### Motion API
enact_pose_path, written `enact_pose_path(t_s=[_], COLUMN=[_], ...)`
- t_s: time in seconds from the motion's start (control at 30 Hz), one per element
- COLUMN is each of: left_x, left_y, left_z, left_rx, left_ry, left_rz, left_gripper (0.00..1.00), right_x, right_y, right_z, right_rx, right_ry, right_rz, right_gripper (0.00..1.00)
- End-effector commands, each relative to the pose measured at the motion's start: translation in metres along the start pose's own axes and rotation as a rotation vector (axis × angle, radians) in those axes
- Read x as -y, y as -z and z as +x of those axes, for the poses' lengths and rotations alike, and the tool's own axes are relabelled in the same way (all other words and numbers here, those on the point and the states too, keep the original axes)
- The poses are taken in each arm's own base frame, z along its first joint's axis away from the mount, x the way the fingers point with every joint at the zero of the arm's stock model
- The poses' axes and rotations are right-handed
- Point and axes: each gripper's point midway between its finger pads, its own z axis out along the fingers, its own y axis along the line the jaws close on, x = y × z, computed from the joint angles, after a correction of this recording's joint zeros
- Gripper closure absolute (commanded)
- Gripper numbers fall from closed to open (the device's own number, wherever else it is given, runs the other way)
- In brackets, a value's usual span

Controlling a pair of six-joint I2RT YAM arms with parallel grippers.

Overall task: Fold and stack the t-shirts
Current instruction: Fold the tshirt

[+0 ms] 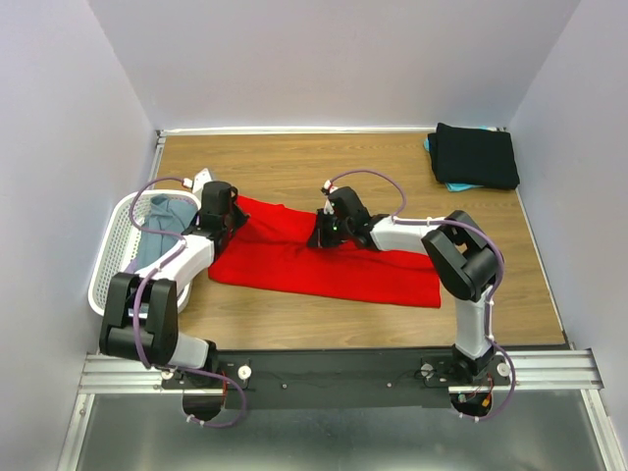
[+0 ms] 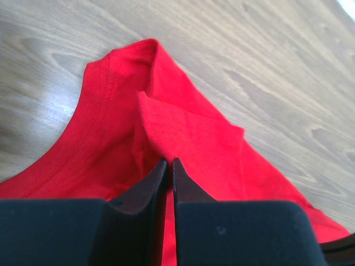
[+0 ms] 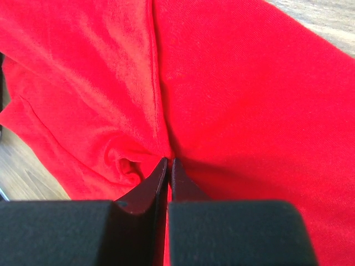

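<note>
Top external alone shows the black t-shirt (image 1: 478, 155); left fingers (image 2: 145, 191) and right fingers (image 3: 145, 191) pinch the red t-shirt (image 1: 314, 267).

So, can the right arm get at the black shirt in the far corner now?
Probably, once freed: the right gripper is shut on the red shirt, but only bare table lies between it and the black shirt.

— What surrounds it?
— Plain pale lavender walls (image 1: 324, 59) across the top and both sides; a light wood-grain tabletop (image 1: 343, 162) mid-frame.
— Bottom edge?
— Ribbed silver metal rail (image 1: 549, 371), dull grey sheet surface (image 1: 324, 437) beneath.
</note>
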Motion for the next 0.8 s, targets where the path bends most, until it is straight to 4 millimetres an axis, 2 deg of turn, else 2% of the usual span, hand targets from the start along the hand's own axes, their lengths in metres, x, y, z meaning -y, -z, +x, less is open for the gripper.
enact_pose_path(t_s=[0.0, 0.2, 0.3, 0.37, 0.43, 0.47, 0.6, 0.7, 0.77], left_x=[-0.006, -0.021, -0.026, -0.026, -0.024, -0.022, -0.019, -0.021, -0.025], left_y=[0.009, 0.0, -0.005, -0.006, -0.005, -0.003, 0.0, 0.003, 0.004], left_z=[-0.005, 0.022, 0.037, 0.044, 0.044, 0.041, 0.027, 0.018, 0.011], left_rx=[0.022, -0.031, -0.073, -0.096, -0.095, -0.087, -0.057, -0.037, -0.013], left_ry=[0.038, 0.036, 0.038, 0.046, 0.053, 0.054, 0.051, 0.052, 0.067], left_rz=[-0.021, -0.036, -0.035, -0.024, -0.014, -0.009, -0.024, -0.059, -0.096], left_gripper=[0.85, 0.86, 0.76, 0.68, 0.61, 0.6, 0.58, 0.58, 0.58], right_x=[-0.008, -0.008, -0.011, -0.014, -0.017, -0.019, -0.029, -0.038, -0.041], right_y=[0.006, 0.002, 0.003, 0.005, 0.008, 0.009, 0.019, 0.023, 0.018], right_z=[-0.004, 0.0, -0.002, -0.005, -0.006, -0.008, -0.021, -0.037, -0.049], right_rx=[0.032, 0.021, 0.024, 0.029, 0.031, 0.037, 0.069, 0.108, 0.132], right_ry=[0.017, 0.008, 0.012, 0.018, 0.024, 0.027, 0.045, 0.064, 0.081], right_rz=[-0.009, -0.023, -0.032, -0.041, -0.048, -0.053, -0.072, -0.083, -0.079], right_gripper=[0.91, 0.91, 0.9, 0.84, 0.77, 0.71, 0.61, 0.59, 0.58])
